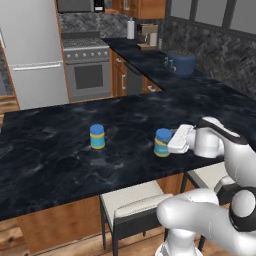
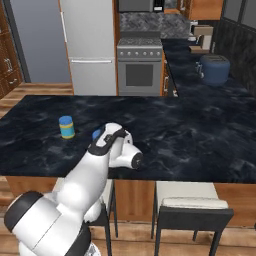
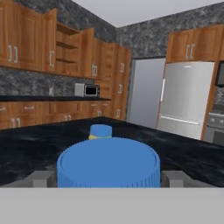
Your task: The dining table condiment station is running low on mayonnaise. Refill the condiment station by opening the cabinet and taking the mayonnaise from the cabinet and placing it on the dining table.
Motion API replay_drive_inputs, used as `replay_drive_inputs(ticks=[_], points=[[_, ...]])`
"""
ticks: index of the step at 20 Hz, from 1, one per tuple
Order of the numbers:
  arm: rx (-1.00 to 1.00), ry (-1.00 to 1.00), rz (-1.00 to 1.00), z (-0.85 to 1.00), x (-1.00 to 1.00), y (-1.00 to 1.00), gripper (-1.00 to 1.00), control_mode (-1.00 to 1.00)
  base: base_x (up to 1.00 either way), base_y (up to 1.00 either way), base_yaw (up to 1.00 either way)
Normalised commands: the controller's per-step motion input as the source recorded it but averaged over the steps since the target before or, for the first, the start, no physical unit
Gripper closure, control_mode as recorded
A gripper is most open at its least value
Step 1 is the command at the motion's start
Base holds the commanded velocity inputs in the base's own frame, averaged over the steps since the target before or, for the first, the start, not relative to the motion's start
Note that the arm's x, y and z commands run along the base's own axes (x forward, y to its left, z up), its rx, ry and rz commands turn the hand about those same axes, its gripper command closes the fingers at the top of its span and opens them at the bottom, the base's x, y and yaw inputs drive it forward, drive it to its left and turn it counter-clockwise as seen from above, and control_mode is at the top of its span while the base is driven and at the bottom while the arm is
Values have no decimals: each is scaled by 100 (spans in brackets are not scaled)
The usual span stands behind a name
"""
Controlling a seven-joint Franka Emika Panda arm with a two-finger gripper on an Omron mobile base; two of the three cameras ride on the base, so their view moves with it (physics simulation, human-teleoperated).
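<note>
The mayonnaise (image 1: 161, 145), a small jar with a blue lid and a teal band, stands on the black marble dining table (image 1: 50, 165) near its front edge. My gripper (image 1: 166, 141) reaches it from the right. In the hand view the two fingertips (image 3: 41, 179) press against either side of its blue lid (image 3: 108, 162). From the right base view only the lid (image 2: 96, 134) peeks out beside the hand (image 2: 102, 139). Far off in the hand view, a brown wall cabinet (image 3: 70, 48) hangs with its door swung open.
A second, matching jar (image 1: 97, 136) (image 2: 66, 127) (image 3: 100, 130) stands on the table farther left. Cushioned stools (image 1: 135, 200) (image 2: 190, 205) are tucked under the near edge. Behind the table are a fridge (image 1: 35, 55), a stove (image 1: 87, 65) and a counter holding a blue appliance (image 1: 181, 62).
</note>
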Motion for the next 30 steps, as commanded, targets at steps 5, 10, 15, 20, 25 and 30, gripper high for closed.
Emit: replay_drive_inputs(ticks=[5, 10, 15, 20, 25, 30], points=[[0, 0, 2, -24, 42, 0, 100, -100, 0, 0, 0], [0, 2, 1, -29, 43, 0, 100, -100, 0, 0, 0], [0, 3, 1, -32, 33, 0, 100, -100, 0, 0, 0], [0, 3, 3, -24, 26, 0, 100, -100, 0, 0, 0], [0, 3, 4, -26, 16, 0, 100, -100, 0, 0, 0], [0, 5, 4, -34, 18, 0, 100, -100, 0, 0, 0]])
